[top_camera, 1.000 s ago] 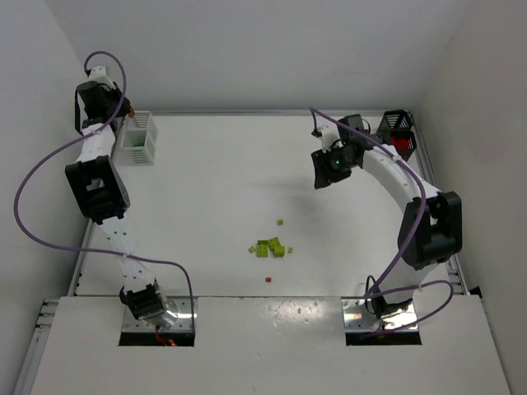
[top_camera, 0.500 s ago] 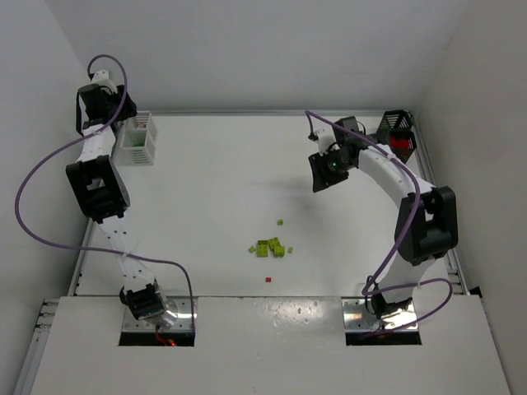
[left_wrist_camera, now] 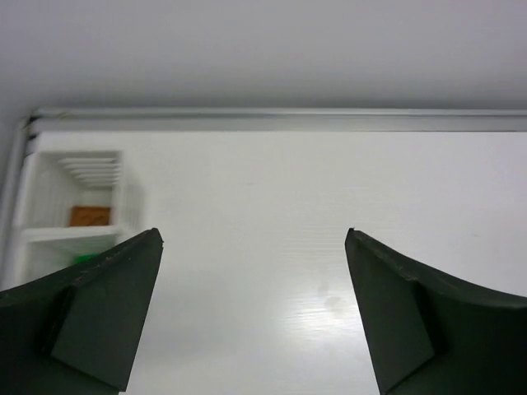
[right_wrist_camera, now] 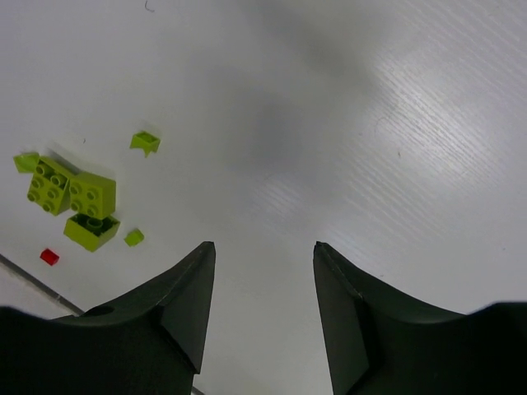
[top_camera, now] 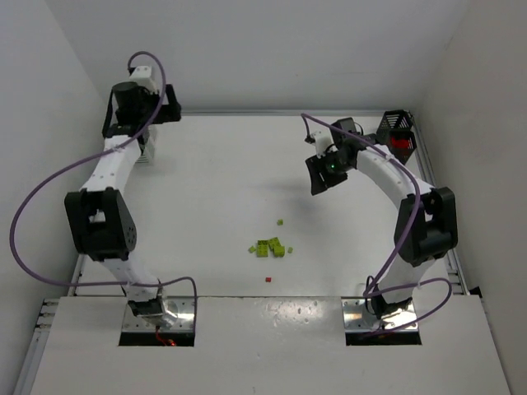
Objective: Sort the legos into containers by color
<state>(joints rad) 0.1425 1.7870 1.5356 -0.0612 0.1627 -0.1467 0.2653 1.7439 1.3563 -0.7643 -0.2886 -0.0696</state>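
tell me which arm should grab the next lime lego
Right. The right hand, open, faces the lime legos; the left hand is far back by the white container.

table (top_camera: 214,185): my white one, kinda glossy
lime legos (top_camera: 269,247): little clump around 6 o'clock
stray lime bit (top_camera: 280,222): just past the clump
red brick (top_camera: 268,280): alone, nearer my bases
white bin (left_wrist_camera: 49,193): 10 o'clock corner
black bin (top_camera: 398,132): 2 o'clock corner
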